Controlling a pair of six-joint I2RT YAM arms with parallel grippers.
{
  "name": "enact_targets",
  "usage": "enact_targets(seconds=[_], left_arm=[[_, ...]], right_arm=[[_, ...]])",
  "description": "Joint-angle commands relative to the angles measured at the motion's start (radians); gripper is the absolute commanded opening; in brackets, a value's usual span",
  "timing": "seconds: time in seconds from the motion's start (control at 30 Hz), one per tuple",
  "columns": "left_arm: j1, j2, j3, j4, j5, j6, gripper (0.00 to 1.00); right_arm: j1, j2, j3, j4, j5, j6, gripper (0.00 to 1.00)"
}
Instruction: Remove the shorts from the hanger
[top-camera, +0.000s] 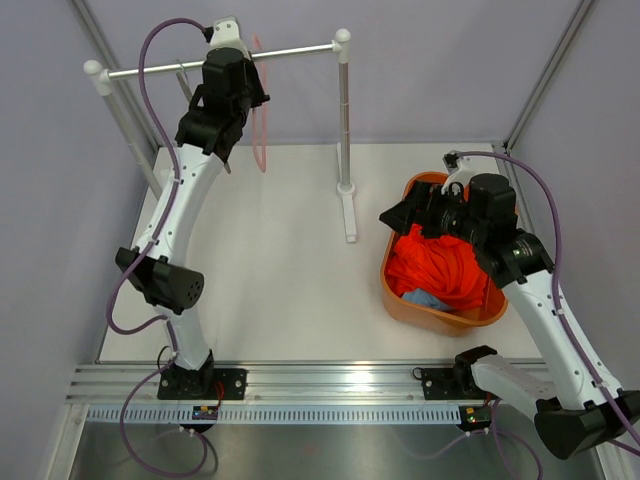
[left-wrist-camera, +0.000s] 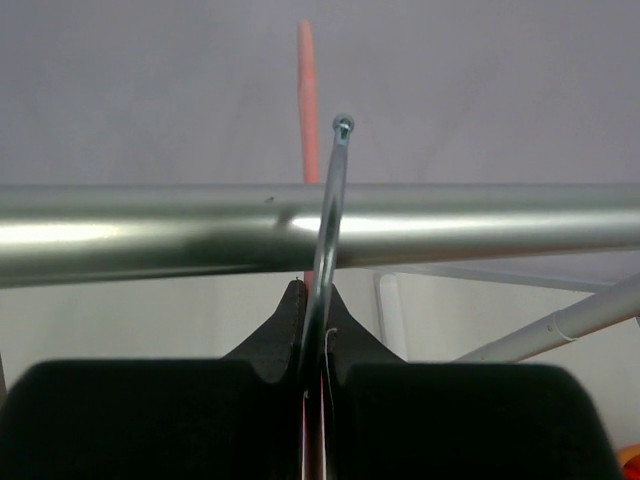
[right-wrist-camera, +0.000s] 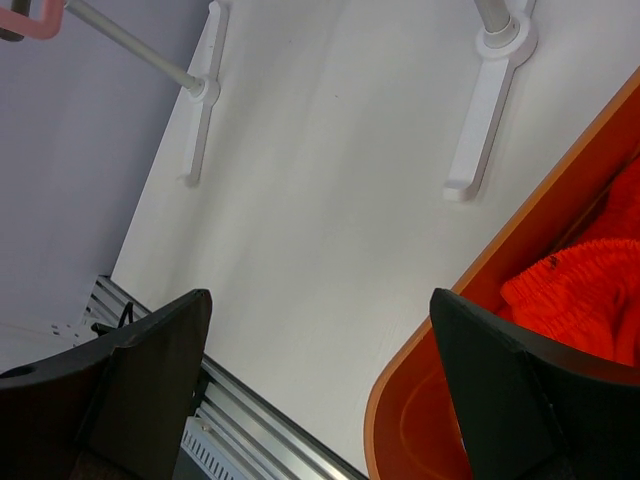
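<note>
The left wrist view shows the grip plainly. My left claw (left-wrist-camera: 316, 335) is clenched on the thin steel wire hook (left-wrist-camera: 333, 200) of the pink plastic hanger (top-camera: 260, 130), and that hook curls over the silver metal rail (top-camera: 290, 50) of the white clothes rack (top-camera: 345, 120), far left. From above, the claw's fingertips are hidden behind its own black wrist housing. In the wrist view the hanger's body is mostly cut off, with only a blurred pink strip showing beyond the rail. From above I see it nearly edge-on, hanging straight down.

The bright orange cloth shorts (top-camera: 440, 265) lie crumpled in the orange plastic basket (top-camera: 440, 318) on the right of the white bench (top-camera: 280, 280), well apart from the hanger. The heap has no clear long axis, and I cannot tell which way the waistband points. The light blue cloth shorts (top-camera: 425, 298) show only as a small patch at the heap's near edge, mostly buried under the orange cloth.

My right claw (right-wrist-camera: 320, 300) hangs over the basket's far left rim, fingers spread wide with nothing between them. Its wrist view cuts the basket down to a curved piece of rim and one fold of orange cloth.

The small dark plate (top-camera: 207, 411) at the left arm's base is too small for me to read.
</note>
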Motion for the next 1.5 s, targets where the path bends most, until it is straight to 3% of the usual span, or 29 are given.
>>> enact_targets(seconds=[0.0, 0.43, 1.1, 1.47], left_arm=[[0.01, 0.024, 0.061, 0.102, -0.018, 0.012, 0.0], [0.04, 0.098, 0.075, 0.132, -0.001, 0.016, 0.0], [0.069, 0.058, 0.007, 0.12, 0.01, 0.031, 0.04], [0.084, 0.086, 0.058, 0.157, 0.021, 0.037, 0.04]], right_arm=[[-0.002, 0.013, -0.011, 0.059, -0.045, 0.002, 0.99], [0.0, 0.025, -0.038, 0.091, -0.075, 0.017, 1.0], [-0.002, 0.009, -0.06, 0.07, -0.063, 0.013, 1.0], [0.0, 0.016, -0.054, 0.064, -0.062, 0.0, 1.0]])
